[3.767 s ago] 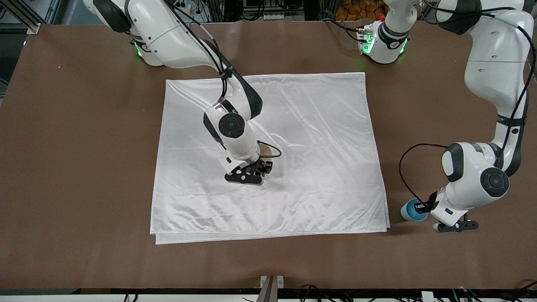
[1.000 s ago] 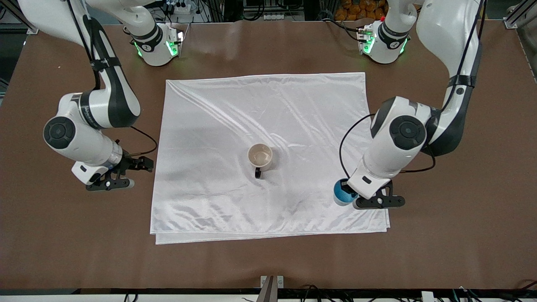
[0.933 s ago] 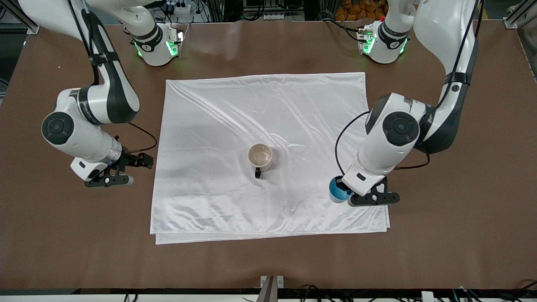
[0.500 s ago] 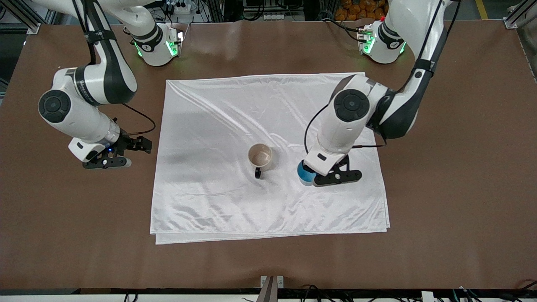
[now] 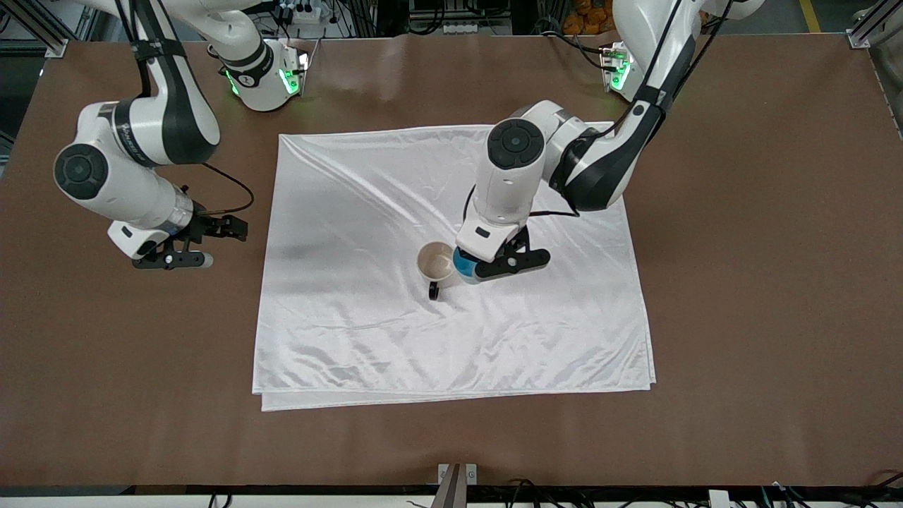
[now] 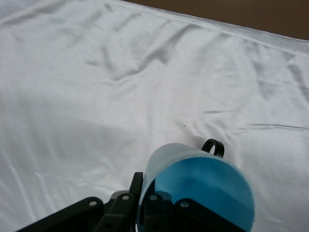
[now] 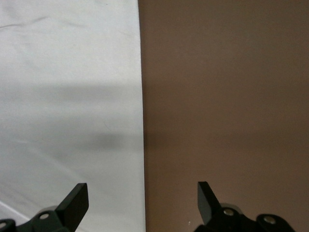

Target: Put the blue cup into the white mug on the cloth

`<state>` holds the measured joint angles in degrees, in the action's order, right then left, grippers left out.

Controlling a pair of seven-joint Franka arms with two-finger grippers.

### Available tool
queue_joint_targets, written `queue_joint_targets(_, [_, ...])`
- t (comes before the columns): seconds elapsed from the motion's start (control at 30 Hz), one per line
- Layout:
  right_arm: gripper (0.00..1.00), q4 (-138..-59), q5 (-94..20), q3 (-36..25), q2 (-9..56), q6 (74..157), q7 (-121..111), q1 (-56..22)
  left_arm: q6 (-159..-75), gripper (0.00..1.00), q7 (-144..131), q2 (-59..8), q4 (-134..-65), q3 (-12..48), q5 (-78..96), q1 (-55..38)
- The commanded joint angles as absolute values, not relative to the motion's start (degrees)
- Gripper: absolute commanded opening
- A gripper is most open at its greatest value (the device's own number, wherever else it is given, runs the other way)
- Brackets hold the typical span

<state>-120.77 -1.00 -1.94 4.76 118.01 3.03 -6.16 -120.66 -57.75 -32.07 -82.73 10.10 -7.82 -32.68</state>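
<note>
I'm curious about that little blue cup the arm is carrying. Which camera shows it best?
The left wrist view: the blue cup fills the foreground, its inside showing, held by the left gripper. The front view shows only a blue sliver under the arm, beside the white mug. The right wrist view misses it.

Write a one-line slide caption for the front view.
Left hand holds the blue cup beside the white mug on the cloth; right hand moves away, open.
</note>
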Motion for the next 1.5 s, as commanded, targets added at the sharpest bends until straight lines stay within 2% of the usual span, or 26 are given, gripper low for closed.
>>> queue_joint_targets(0.0, [1.0,-122.26,-0.26,1.22,-0.52,114.53,2.37,-0.45,-120.85,0.0,-60.64,-32.61,-82.18,9.58,-7.73,-34.01])
queue_joint_targets(0.23, [1.0,-120.51,-0.26,3.16,-3.69,111.19,2.46,1.06,-121.29,0.0,-63.81,-35.77,-78.84,9.41,-7.82,-36.03])
queue_joint_targets(0.83, [1.0,-96.08,-0.44,3.25,-0.88,86.59,2.64,2.11,-127.79,0.0,-65.13,-38.94,-78.84,9.32,-7.82,-37.44])
queue_joint_targets(1.07, [1.0,-90.19,-0.97,3.34,-0.97,79.46,3.16,2.02,-127.79,0.0,-66.62,-39.73,-79.01,8.97,-8.52,-39.02])
queue_joint_targets(1.47, [1.0,-88.07,-2.02,3.16,-0.97,79.36,3.25,1.49,-127.62,0.0,-67.15,-39.73,-80.24,8.88,-8.7,-39.46])
